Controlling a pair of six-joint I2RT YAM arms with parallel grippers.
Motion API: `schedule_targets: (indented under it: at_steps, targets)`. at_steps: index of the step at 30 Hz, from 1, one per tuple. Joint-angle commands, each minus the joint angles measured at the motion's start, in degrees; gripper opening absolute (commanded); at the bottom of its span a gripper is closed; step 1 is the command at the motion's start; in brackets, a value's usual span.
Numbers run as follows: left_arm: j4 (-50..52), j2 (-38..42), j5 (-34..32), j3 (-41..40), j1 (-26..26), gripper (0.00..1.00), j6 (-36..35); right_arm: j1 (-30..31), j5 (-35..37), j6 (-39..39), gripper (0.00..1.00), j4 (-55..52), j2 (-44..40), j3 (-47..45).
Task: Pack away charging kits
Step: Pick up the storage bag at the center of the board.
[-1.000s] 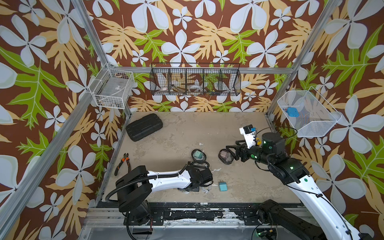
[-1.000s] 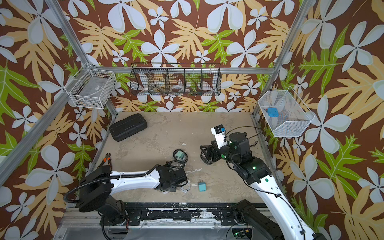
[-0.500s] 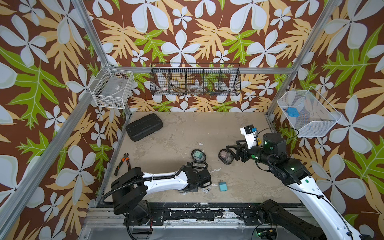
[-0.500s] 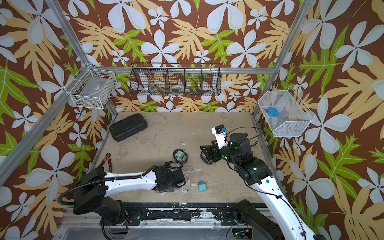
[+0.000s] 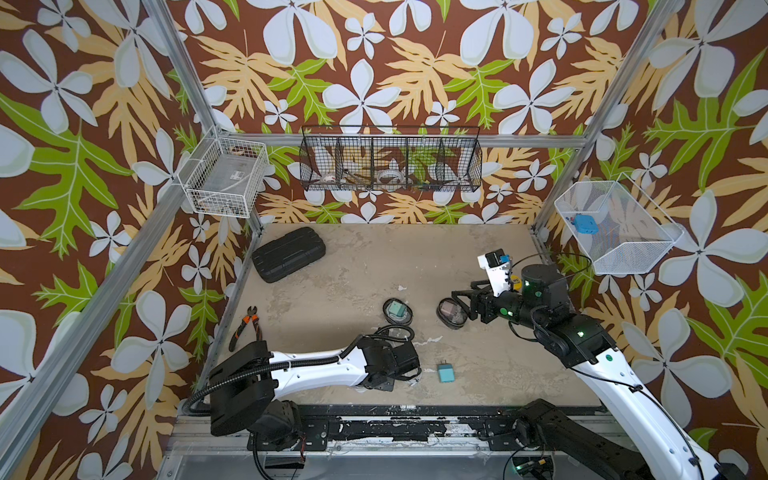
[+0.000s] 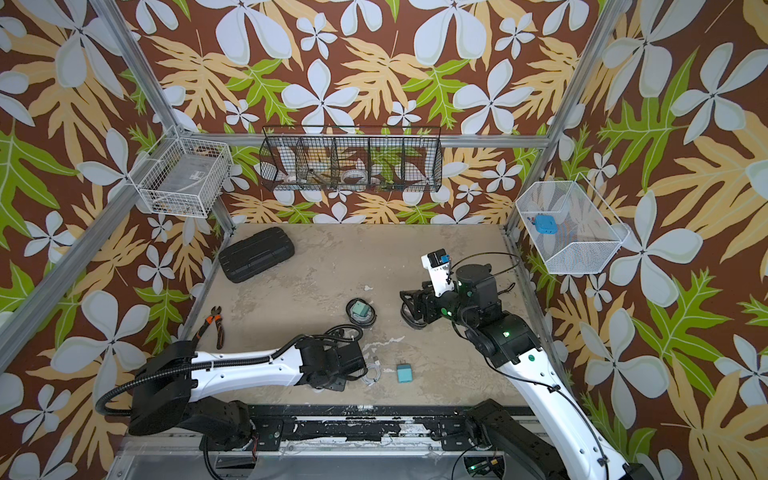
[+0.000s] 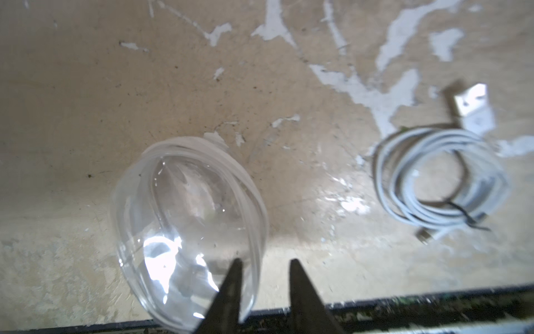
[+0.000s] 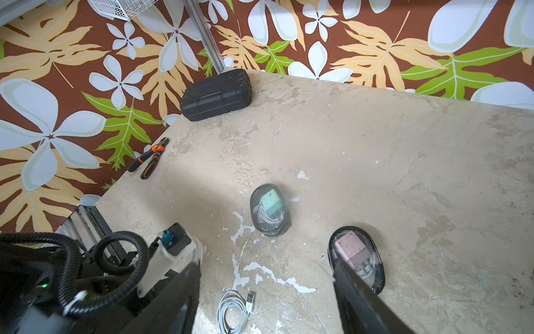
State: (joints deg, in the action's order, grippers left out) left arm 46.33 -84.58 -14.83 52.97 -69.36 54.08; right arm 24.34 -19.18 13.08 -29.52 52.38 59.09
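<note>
Left tool: bench front edge, jaws partly apart, astride the clear pouch rim.
Clear pouch: glossy oval, empty.
White cable: coiled, loose beside it.
Teal plug: square, loose, near the front edge.
Mint-plug pouch: mid-bench, black-rimmed, cable inside.
Pink-plug pouch: alike, under one finger.
Right tool: wide apart, gripping nothing.

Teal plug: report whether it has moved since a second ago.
No. The teal plug keeps its spot, just as near the front edge of the table as before.
</note>
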Motion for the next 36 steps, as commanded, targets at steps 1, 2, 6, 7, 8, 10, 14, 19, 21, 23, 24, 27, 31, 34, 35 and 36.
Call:
schedule_targets:
  at_steps: [1, 2, 6, 7, 8, 10, 14, 19, 21, 23, 24, 27, 31, 34, 35, 36]
  targets:
    - [4.94, 0.36, -1.01, 1.62, -2.27, 0.41, -0.92, 0.06, -0.68, 1.13, 0.74, 1.94, -0.04, -0.84]
    - [5.95, 0.01, -1.34, 1.78, -2.88, 0.47, -0.52, 0.05, -0.42, 1.16, 0.74, 2.12, 0.04, -1.19]
    - [6.89, -1.26, -3.84, 1.2, -3.5, 0.65, 0.31, 0.01, 0.7, 1.32, 0.74, 2.34, 0.52, -1.65]
    - [6.85, -1.74, -4.93, 1.33, -3.48, 0.65, 0.32, 0.01, 0.65, 1.32, 0.74, 2.36, 0.55, -1.61]
    - [7.01, -2.16, -6.09, 1.49, -3.5, 0.65, 0.15, 0.01, 0.65, 1.3, 0.74, 2.38, 0.7, -1.44]
    - [7.49, -3.12, -8.17, 1.59, -3.5, 0.66, -0.41, 0.01, 0.72, 1.24, 0.74, 2.33, 0.95, -1.26]
    - [6.27, -4.4, -8.32, 0.95, -3.16, 0.65, -3.11, 0.01, 0.99, 0.89, 0.74, 2.11, 1.65, -1.08]
    - [6.24, -4.78, -7.93, -0.99, -2.62, 0.63, -5.4, 0.01, 1.34, 0.89, 0.74, 2.26, 1.93, -1.34]
    - [6.19, -4.15, -8.15, -1.84, -2.08, 0.62, -6.44, 0.01, 1.39, 0.98, 0.74, 2.28, 2.12, -1.35]
    - [5.44, -3.27, -7.92, -2.55, -1.08, 0.6, -7.92, 0.02, 1.42, 0.96, 0.74, 2.31, 2.36, -1.34]
    - [4.83, -2.98, -7.61, -2.92, -0.6, 0.6, -8.71, 0.01, 1.43, 0.93, 0.74, 2.27, 2.47, -1.34]
    - [3.94, -2.96, -7.67, -3.89, 0.26, 0.58, -10.49, 0.02, 1.74, 1.07, 0.74, 2.28, 2.63, -1.35]
    - [2.58, -3.98, -7.81, -4.36, 0.42, 0.57, -12.6, 0.07, 1.97, 1.16, 0.74, 2.4, 2.96, -1.35]
    - [1.92, -5.4, -7.38, -4.34, 0.89, 0.52, -13.14, 0.01, 2.09, 1.28, 0.74, 2.59, 3.23, -1.32]
    - [1.98, -5.77, -7.42, -4.37, 0.9, 0.48, -13.13, 0.01, 2.12, 1.45, 0.74, 2.64, 3.17, -1.35]
    - [1.87, -5.78, -7.2, -4.37, 0.9, 0.46, -13.17, 0.01, 2.08, 1.59, 0.74, 2.69, 3.23, -1.35]
